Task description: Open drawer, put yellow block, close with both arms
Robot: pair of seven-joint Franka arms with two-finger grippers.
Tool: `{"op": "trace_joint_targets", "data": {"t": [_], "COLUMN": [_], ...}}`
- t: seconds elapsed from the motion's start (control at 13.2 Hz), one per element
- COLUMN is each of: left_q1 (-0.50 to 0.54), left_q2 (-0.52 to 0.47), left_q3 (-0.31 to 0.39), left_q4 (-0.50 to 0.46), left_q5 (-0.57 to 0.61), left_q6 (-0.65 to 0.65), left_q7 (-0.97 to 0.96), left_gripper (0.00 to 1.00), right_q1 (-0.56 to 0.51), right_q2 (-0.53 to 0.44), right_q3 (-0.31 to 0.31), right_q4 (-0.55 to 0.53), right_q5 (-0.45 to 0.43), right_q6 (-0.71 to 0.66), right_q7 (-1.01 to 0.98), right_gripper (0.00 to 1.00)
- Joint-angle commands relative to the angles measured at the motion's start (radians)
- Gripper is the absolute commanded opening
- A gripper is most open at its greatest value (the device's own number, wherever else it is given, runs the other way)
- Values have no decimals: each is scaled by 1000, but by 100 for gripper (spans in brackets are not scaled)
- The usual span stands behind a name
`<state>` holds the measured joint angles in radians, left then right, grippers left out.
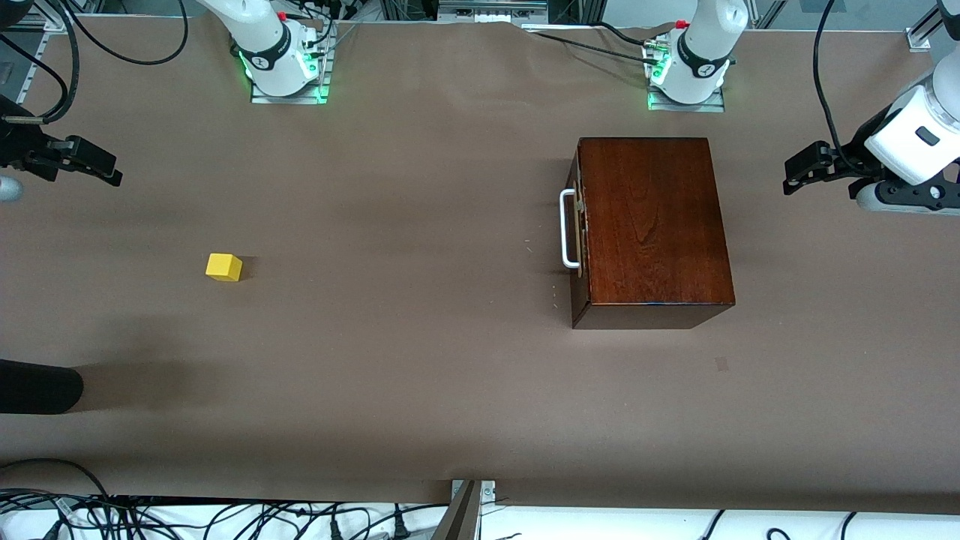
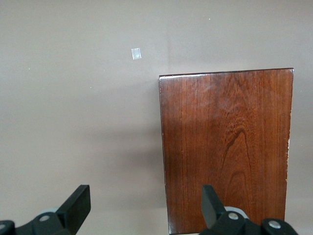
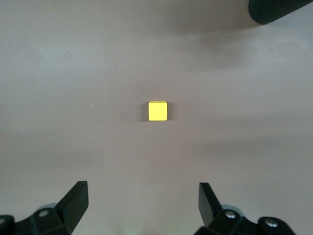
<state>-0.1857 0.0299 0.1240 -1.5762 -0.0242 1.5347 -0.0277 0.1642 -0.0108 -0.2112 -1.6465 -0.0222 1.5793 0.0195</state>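
The drawer (image 1: 581, 225) is pushed in flush in its dark mahogany box (image 1: 652, 225). Its white bar handle (image 1: 568, 229) faces the right arm's end of the table. In the left wrist view only the box's top (image 2: 227, 147) shows. The yellow block (image 1: 223, 267) sits alone on the brown table toward the right arm's end, and appears centred in the right wrist view (image 3: 158, 110). My left gripper (image 1: 793, 176) (image 2: 145, 196) hangs open and empty over the table beside the box. My right gripper (image 1: 111, 171) (image 3: 143, 193) hangs open and empty over the table near the block.
A black rounded object (image 1: 37, 386) (image 3: 281, 10) reaches onto the table at the right arm's end, nearer the front camera than the block. A small pale patch (image 1: 721, 364) (image 2: 136, 54) marks the table near the box. Cables (image 1: 225, 517) lie along the front edge.
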Motion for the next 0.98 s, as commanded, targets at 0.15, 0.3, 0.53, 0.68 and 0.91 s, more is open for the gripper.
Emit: {"op": "trace_joint_targets", "data": {"t": [0.15, 0.3, 0.53, 0.68, 0.91], "left_q1": [-1, -8, -8, -6, -8], "left_q2": [-13, -12, -10, -12, -4], "left_q3": [-1, -6, -35, -34, -59], "left_q4": [-5, -4, -4, -5, -5], "left_q5": [-10, -7, -5, -5, -7], "left_q6": [-5, -5, -5, -5, -4], "left_q7": [-9, -34, -55, -55, -64], "left_gripper": [100, 100, 100, 100, 100], "right_q1": [-9, -9, -9, -9, -9], "right_q2": [5, 5, 5, 5, 3], "right_q3": [7, 7, 7, 6, 0], "right_q4": [13, 11, 10, 10, 10], "right_q5": [-15, -15, -15, -15, -15], "right_q6": [-13, -13, -13, -15, -15], "right_q7": [8, 10, 10, 10, 8], "right_gripper": [100, 100, 100, 100, 100]}}
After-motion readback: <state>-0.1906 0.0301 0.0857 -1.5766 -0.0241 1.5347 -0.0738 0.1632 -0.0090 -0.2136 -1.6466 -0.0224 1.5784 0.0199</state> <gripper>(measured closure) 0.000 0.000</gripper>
